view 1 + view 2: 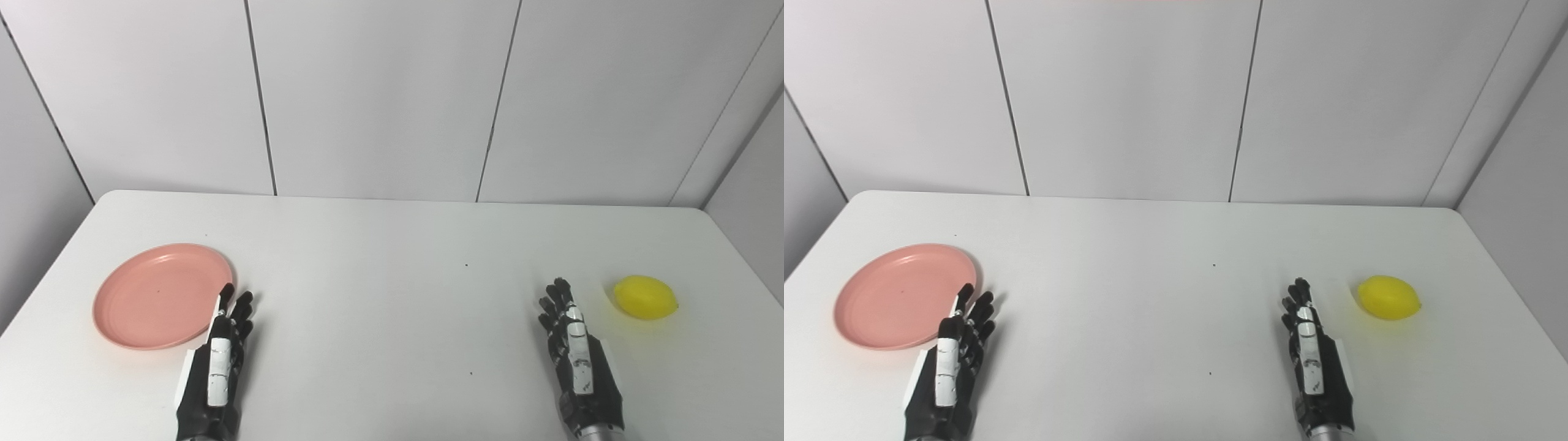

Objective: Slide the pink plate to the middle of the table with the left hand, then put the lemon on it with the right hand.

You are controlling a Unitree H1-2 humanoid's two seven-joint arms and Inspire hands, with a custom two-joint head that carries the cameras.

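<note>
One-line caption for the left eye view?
Open left hand beside round pink plate; open right hand near yellow lemon.

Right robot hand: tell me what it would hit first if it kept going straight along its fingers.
Probably nothing. The right robot hand points toward the far edge of the table, and the lemon sits off to its right, apart from that line. Depth is hard to judge.

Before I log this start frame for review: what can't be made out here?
- Left robot hand: whether it touches the pink plate; the hand overlaps the rim in both views.
- Both palms: turned away from the cameras.
- Right robot hand: wrist cut off by the bottom edge.
- Lemon: underside hidden.
</note>
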